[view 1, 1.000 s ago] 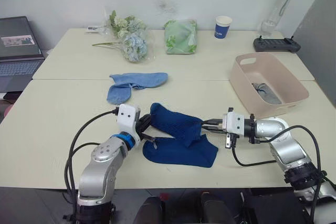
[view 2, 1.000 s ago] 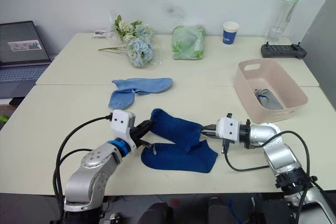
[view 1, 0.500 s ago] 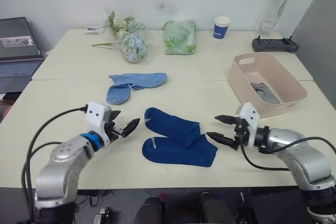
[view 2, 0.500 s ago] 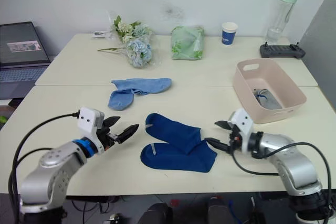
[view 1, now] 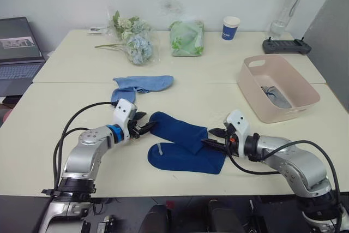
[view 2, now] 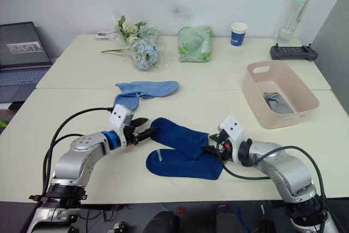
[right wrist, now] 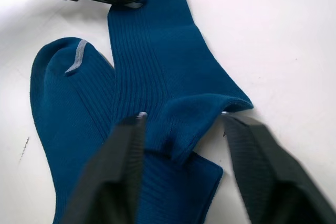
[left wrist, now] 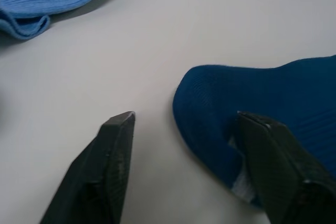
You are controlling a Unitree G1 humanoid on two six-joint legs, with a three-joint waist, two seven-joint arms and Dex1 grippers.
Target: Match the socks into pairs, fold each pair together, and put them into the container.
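Two dark navy socks (view 1: 185,144) lay crossed near the front edge of the cream table (view 1: 65,151), one draped over the other. The left gripper (view 1: 146,129) stood spread wide at the upper sock's toe, one finger (left wrist: 273,166) on the fabric, the other on bare tabletop. The right gripper (view 1: 210,137) was also parted, straddling that sock's cuff end (nothing pinched yet). Two light blue socks (view 1: 139,87) lay farther back, and the pink container (view 1: 275,87) held a grey sock (view 1: 275,97).
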